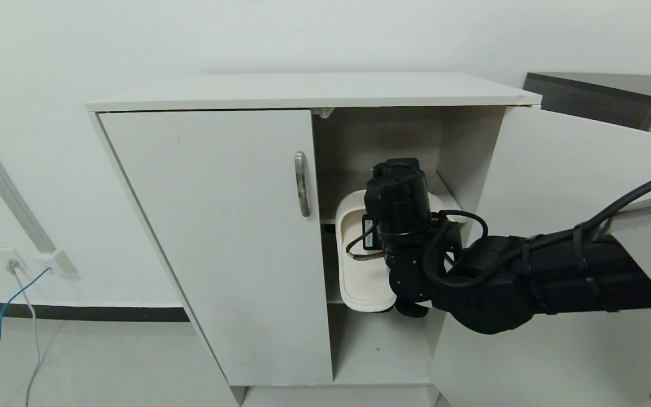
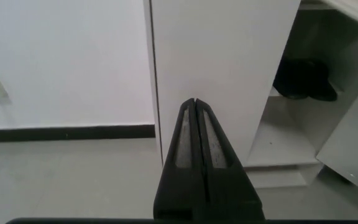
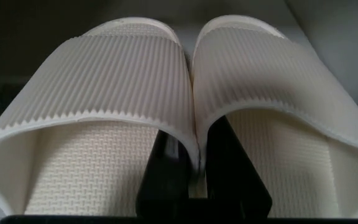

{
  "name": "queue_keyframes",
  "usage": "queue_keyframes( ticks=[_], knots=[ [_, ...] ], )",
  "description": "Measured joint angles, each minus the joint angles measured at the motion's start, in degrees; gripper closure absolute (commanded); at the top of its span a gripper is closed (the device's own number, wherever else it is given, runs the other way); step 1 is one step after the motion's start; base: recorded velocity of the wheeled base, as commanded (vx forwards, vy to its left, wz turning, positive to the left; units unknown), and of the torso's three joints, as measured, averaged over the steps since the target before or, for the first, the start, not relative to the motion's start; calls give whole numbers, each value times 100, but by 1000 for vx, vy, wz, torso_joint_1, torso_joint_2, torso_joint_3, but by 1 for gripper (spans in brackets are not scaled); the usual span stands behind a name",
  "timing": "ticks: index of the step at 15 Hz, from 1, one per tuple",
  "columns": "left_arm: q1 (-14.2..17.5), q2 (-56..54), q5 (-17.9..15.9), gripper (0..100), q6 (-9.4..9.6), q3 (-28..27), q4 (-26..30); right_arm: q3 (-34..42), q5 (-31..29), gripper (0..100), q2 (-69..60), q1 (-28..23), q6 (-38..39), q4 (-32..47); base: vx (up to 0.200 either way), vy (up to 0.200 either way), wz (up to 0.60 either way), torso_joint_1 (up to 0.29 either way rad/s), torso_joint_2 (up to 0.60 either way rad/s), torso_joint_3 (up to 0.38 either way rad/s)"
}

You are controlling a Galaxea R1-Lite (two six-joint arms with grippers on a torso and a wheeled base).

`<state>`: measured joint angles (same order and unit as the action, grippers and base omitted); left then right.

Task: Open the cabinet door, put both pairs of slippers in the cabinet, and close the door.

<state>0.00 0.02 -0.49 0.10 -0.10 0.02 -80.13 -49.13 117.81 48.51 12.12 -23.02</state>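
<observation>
**White pair at the cabinet mouth: risk of a spill on release**

- Slippers (image 1: 359, 271): white pair, side by side, toes pointing in, inside the cabinet (image 1: 303, 90) opening. Cannot tell whether they rest on a shelf (image 1: 328, 221) or hang over it.
- Right gripper (image 3: 194, 168): clamped on the two inner walls where the pair meets. The hold is thin. Judgement: one slipper could slide free if the wrist tilts.
- Heels sit toward 6 o'clock, close to the front edge. Judgement: released here, the pair may tip out onto the floor.
- Left door (image 1: 212, 226): shut, at 9 o'clock of the pair, with its handle (image 1: 301, 183) close by. A sideways drift could knock the slippers against its edge.
- Right door (image 1: 557, 186): open at 3 o'clock, with the forearm and cable loop (image 1: 464, 217) just beside it. Judgement: snag risk on pulling out.
- Dark shape (image 2: 303, 81) on a shelf inside: cannot tell what it is.
- Left gripper (image 2: 195, 106): fingers together, empty, facing the left door.
</observation>
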Motion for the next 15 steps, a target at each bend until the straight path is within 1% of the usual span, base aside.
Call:
queue_keyframes(
  ticks=[7,11,15],
  knots=[
    [0,0,5,100,-10,0,-2,80,5,100,-17,0,-13,24,0,0,0,0,0,0],
    [0,0,6,100,-7,0,-2,-13,117,100,-28,-80,-187,90,0,0,0,0,0,0],
    [0,0,9,100,20,10,-2,-656,336,100,71,-311,-51,964,0,0,0,0,0,0]
  ],
)
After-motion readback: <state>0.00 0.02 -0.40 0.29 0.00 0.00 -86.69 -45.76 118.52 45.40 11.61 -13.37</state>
